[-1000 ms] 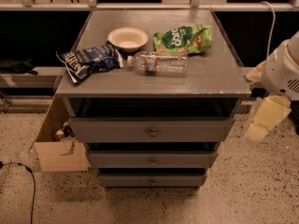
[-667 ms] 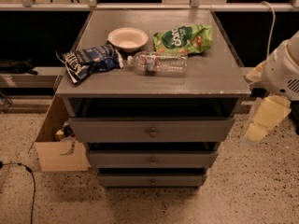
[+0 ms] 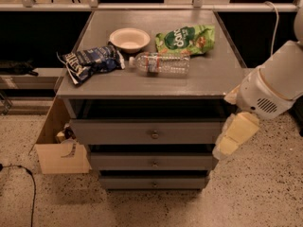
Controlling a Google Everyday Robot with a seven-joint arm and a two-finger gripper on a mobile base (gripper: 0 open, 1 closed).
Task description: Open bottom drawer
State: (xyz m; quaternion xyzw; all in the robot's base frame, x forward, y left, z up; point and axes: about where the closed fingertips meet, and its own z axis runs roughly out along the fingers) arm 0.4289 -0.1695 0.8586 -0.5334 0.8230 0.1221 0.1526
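Gray wood cabinet [image 3: 213, 77], 3 drawers stacked. My target is the bottom drawer [image 3: 128, 181]: lowest, narrowest front, just above the floor, w/ a tiny round knob [image 3: 154, 184] at centre. It looks pushed fully in, so the pull isn't begun.

My claw [image 3: 232, 137] hangs off the cabinet's right front corner, about level w/ the top drawer [image 3: 118, 132] and the middle drawer [image 3: 189, 162]. It is above and right of the bottom knob and touches nothing I can see. Apart or together? Apart.

How I'd do it well, imo:
- Drop low first, then swing round to the front, keeping clear of the corner.
- Line up square on the bottom knob, not the middle one just above it.
- Knob's tiny, so the grip prob slips easily. Seat well behind it before pulling.
- Pull straight out and level; a skewed tug prob jams the drawer.

Count:
- drawers: 3, knobs: 3
- bowl [image 3: 129, 38]: 1
- water bottle [image 3: 161, 63]: 1, lying on its side
- snack bags: 2, i.e. blue bag [image 3: 90, 60] and green bag [image 3: 184, 38]
- cardboard box [image 3: 61, 157]: 1, on the floor at left
- black cable [image 3: 29, 186]: 1, on the floor
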